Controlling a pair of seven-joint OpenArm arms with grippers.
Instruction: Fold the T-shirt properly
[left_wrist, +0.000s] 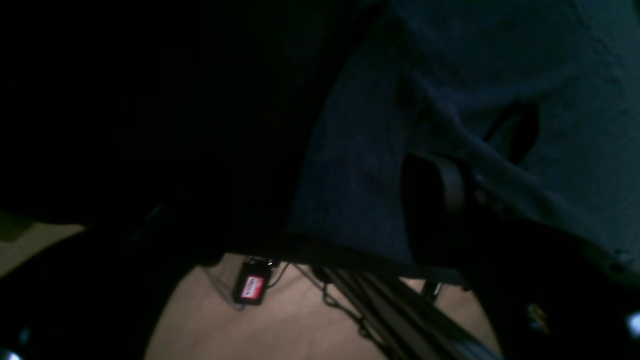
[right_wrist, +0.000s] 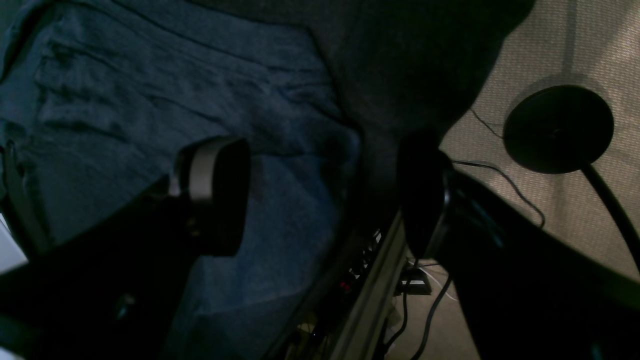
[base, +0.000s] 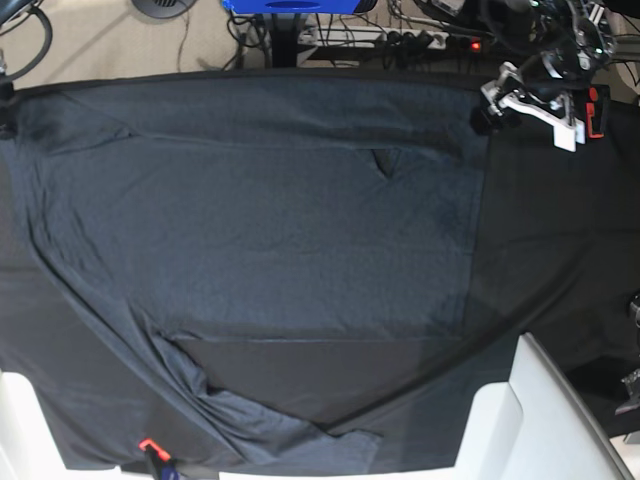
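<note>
The charcoal T-shirt (base: 280, 230) lies spread flat on the black tablecloth (base: 560, 230), with one sleeve bunched at the near edge. My left gripper (base: 492, 112) is at the shirt's far right corner. In the left wrist view this gripper (left_wrist: 477, 170) is open, with the shirt's edge between its fingers. My right gripper (right_wrist: 317, 195) is open. One of its fingers (right_wrist: 215, 195) is over the shirt (right_wrist: 150, 90). The other is over the tablecloth (right_wrist: 410, 60) at the table edge. In the base view that arm is almost out of frame at the far left.
White panels (base: 540, 420) stand at the near right and near left (base: 30, 420). A small orange clip (base: 148, 447) sits at the near edge. Cables and a power strip (base: 400, 40) lie behind the table. A round black lamp base (right_wrist: 557, 127) stands on the floor.
</note>
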